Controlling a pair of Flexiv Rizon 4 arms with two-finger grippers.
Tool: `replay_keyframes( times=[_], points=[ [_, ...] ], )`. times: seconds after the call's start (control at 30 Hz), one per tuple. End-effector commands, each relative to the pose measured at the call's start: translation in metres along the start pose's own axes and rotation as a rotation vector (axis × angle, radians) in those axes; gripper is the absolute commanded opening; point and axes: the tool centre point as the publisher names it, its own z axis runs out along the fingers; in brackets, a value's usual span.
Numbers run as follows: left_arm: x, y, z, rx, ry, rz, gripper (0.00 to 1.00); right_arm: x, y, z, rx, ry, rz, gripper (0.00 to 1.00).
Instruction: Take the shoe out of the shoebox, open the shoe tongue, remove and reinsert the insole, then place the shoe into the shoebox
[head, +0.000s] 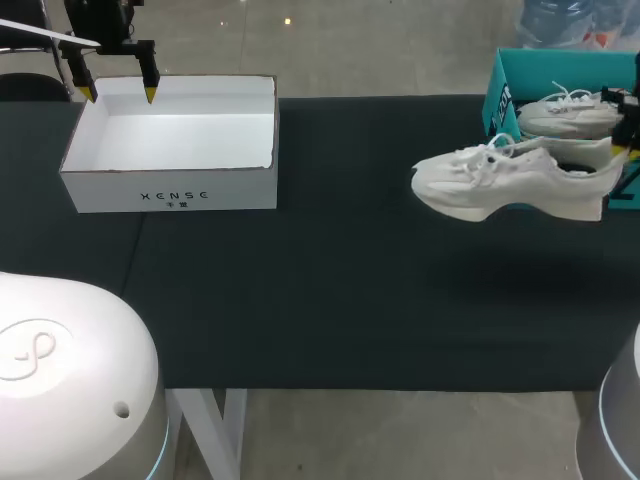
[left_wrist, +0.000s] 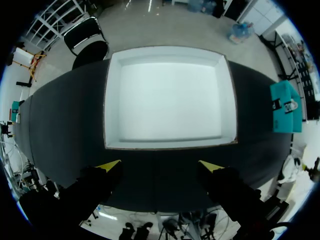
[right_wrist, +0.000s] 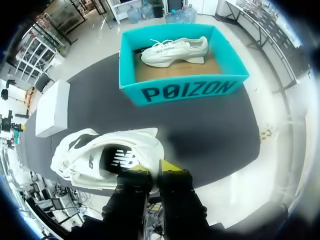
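Tabletop (head: 350, 290): black cover, matt, smooth, no sheen.

Open white cardboard box (head: 170, 190): matt paperboard, with a raw brown edge along the rim.

Teal cardboard shoebox (right_wrist: 185, 90): smooth printed skin outside, bare brown card floor inside.

White lace-up trainer (head: 510, 180): textile upper, cloth laces, smooth pale sole, dark lining. The second white trainer (right_wrist: 172, 51) has the same finish.

Left jaws and right jaws: black bodies, dull. The yellow fingertips (left_wrist: 111, 165) are matt, possibly rubber; too blurred to be sure.

White rounded arm shell (head: 60, 370): glossy moulded plastic.
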Motion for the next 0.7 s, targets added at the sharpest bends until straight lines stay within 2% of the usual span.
replay_keyframes(
  times=[0.03,0.27,0.7],
  points=[
    [0.000,0.000,0.000,0.000,0.000,0.000,1.00,0.021,-0.016,0.027,-0.142,-0.015,0.011,0.00],
    [0.000,0.000,0.000,0.000,0.000,0.000,1.00,0.045,-0.035,0.066,-0.120,-0.017,0.022,0.00],
    [0.000,0.000,0.000,0.000,0.000,0.000,1.00,0.069,-0.054,0.109,-0.054,-0.043,0.053,0.00]
  ],
)
